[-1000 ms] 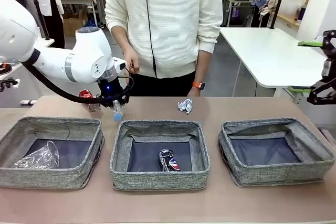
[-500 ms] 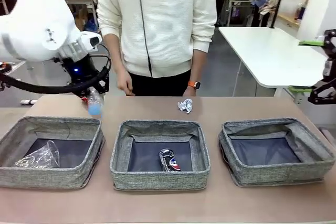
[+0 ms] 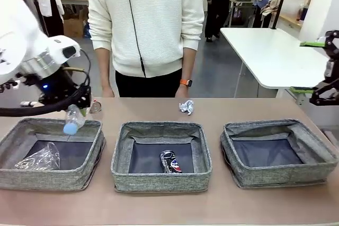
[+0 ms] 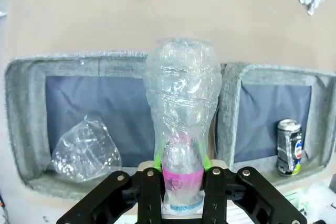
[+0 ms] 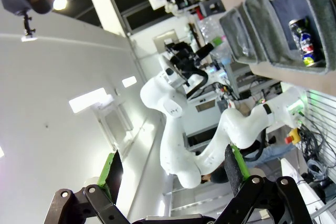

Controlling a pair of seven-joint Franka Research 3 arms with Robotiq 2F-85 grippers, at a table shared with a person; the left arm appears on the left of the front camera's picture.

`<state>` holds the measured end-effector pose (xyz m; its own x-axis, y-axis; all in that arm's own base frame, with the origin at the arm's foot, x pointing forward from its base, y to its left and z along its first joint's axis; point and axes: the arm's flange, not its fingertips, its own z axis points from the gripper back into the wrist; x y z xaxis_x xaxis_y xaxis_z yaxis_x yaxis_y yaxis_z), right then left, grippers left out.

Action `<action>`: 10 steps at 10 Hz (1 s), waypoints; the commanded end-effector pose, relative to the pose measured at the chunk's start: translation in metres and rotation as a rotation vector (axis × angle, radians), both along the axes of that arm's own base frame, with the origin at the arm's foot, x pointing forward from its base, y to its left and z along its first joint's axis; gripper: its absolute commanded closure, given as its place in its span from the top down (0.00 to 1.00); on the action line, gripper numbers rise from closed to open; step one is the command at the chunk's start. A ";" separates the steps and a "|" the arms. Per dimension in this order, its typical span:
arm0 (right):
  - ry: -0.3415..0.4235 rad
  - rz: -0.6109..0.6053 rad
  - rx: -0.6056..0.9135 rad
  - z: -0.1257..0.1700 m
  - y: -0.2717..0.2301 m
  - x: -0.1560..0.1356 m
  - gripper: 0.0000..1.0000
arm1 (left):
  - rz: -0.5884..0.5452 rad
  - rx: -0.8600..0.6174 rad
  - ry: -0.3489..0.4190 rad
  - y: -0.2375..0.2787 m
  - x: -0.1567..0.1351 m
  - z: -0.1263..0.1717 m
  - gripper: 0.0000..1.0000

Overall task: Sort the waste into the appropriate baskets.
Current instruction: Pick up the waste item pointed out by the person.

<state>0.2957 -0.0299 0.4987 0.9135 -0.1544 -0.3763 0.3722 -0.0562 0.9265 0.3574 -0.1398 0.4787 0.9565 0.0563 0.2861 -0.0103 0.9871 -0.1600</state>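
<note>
1. The left hand (image 4: 182, 163) was pinching the bottle (image 4: 182, 93) near one end, its pads pressed into the crumpled plastic from both sides. That looked like a grip meant for carrying.
2. Take the middle basket (image 3: 159, 181) as the marker. The bottle hung tilted over the far rim of the basket (image 3: 10, 181) just left of it, above the lining and touching nothing.
3. A plastic bag (image 3: 39, 158) already lay in that left basket. I judged this to be the bin for plastics, which would explain the bottle being brought there.
4. The middle basket held a can (image 3: 170, 161) lying on its lining, so metal seemed to go there.
5. The basket (image 3: 280, 175) to its right had nothing in it.
6. A paper wad (image 3: 186, 107) sat on the table (image 3: 238, 110) just beyond the middle basket's far rim, near a person's hand (image 3: 183, 92).
7. Beyond its far left corner lay a small can-like piece (image 3: 95, 106). I could not tell which can it was.
8. The right hand (image 5: 173, 171) was spread wide and held nothing. It was raised well off to the right of the middle basket, seemingly kept out of the way.
9. Next, I reckoned, the left hand only needed to let the bottle drop.
</note>
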 end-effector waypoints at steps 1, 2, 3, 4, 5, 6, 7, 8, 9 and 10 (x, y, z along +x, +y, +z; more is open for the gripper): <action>-0.015 0.001 0.018 0.000 0.002 -0.002 1.00 | -0.010 0.002 -0.018 0.001 -0.014 0.002 0.23; -0.015 0.001 0.018 0.000 0.002 -0.002 1.00 | 0.049 0.001 0.009 -0.029 -0.018 0.002 0.23; -0.015 0.001 0.018 0.000 0.002 -0.002 1.00 | 0.016 0.009 0.051 -0.073 -0.031 0.031 0.23; -0.015 0.001 0.018 0.000 0.002 -0.002 1.00 | 0.000 0.006 0.099 -0.115 -0.047 0.068 0.23; -0.015 0.001 0.018 0.000 0.002 -0.002 1.00 | -0.041 0.064 0.004 -0.154 -0.064 0.103 0.23; -0.015 0.001 0.018 0.000 0.002 -0.002 1.00 | 0.013 0.127 0.002 -0.177 -0.069 0.127 0.23; -0.015 0.001 0.018 0.000 0.002 -0.002 1.00 | 0.025 0.150 -0.023 -0.194 -0.070 0.157 0.23; -0.015 0.001 0.018 0.000 0.002 -0.002 1.00 | 0.025 0.178 0.008 -0.204 -0.066 0.179 0.23; -0.015 0.001 0.018 0.000 0.002 -0.002 1.00 | -0.002 0.154 0.025 -0.208 -0.062 0.199 0.23; -0.015 0.001 0.018 0.000 0.002 -0.002 1.00 | 0.020 0.128 0.006 -0.208 -0.059 0.218 0.23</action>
